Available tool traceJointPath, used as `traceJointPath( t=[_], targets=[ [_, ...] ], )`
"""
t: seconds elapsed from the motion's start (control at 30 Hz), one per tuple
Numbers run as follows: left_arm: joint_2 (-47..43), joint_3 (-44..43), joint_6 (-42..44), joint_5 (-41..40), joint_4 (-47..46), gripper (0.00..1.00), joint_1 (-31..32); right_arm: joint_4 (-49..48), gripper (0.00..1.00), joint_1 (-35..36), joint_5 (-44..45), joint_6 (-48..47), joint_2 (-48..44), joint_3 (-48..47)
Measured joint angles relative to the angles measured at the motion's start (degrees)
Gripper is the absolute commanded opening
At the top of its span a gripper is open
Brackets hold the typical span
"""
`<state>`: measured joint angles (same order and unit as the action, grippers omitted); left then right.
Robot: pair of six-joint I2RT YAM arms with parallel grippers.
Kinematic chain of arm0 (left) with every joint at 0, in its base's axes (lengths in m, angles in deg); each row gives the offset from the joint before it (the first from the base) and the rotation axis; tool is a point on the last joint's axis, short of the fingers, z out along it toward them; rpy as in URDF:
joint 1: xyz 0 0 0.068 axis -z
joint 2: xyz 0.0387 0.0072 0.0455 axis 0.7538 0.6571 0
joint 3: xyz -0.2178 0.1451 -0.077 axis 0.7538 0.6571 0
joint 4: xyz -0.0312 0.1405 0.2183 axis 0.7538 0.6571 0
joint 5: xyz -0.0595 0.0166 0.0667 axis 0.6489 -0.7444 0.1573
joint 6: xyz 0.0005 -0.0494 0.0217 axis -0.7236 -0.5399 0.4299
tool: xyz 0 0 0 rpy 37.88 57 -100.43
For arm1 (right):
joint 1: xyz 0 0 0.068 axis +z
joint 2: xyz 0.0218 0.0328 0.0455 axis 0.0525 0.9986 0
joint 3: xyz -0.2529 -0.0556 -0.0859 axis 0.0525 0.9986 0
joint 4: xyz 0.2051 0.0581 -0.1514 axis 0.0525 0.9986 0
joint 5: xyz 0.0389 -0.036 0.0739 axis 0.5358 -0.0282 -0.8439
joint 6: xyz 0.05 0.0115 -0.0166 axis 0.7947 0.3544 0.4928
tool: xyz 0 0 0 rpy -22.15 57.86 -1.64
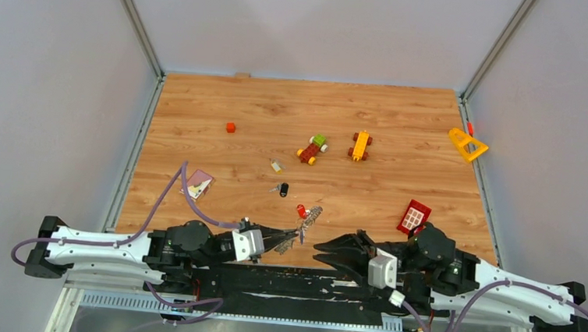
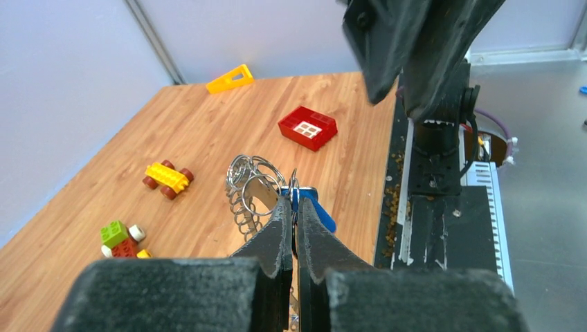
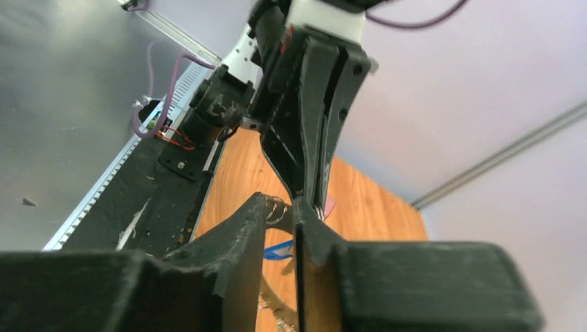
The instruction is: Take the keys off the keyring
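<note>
My left gripper (image 1: 296, 232) (image 2: 293, 200) is shut on the keyring (image 1: 311, 215) (image 2: 244, 185), a silver bunch of coiled wire loops held well above the table's near edge. A blue-headed key (image 2: 322, 213) (image 3: 279, 250) hangs on it beside the left fingertips. My right gripper (image 1: 318, 256) (image 3: 280, 204) stands open right in front of the left one. Its tips are still short of the small silver loops and grip nothing. A red-headed key (image 1: 302, 210) sits by the ring; whether it is attached I cannot tell. A black-headed key (image 1: 283, 189) lies loose farther back.
A red window block (image 1: 414, 216) lies right of the grippers. Two toy block vehicles (image 1: 312, 148) (image 1: 360, 146) stand mid-table, a small red cube (image 1: 231, 127) back left, a yellow triangle (image 1: 467, 144) at the right wall and a pink card (image 1: 198, 183) on the left.
</note>
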<state>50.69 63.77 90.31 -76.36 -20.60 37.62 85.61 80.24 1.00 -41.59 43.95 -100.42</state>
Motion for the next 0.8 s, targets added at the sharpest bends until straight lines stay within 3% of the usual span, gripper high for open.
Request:
traceJointPath(
  t=[0.3, 0.8],
  targets=[
    [-3.2, 1.3, -0.1, -0.8, -2.0, 0.0, 0.0, -8.2, 0.29, 0.0, 15.1, 17.7, 6.6, 0.9],
    [-3.4, 1.7, -0.6, -4.8, -3.9, 0.0, 0.0, -18.9, 0.32, 0.0, 29.0, 31.5, 11.0, 5.6]
  ],
)
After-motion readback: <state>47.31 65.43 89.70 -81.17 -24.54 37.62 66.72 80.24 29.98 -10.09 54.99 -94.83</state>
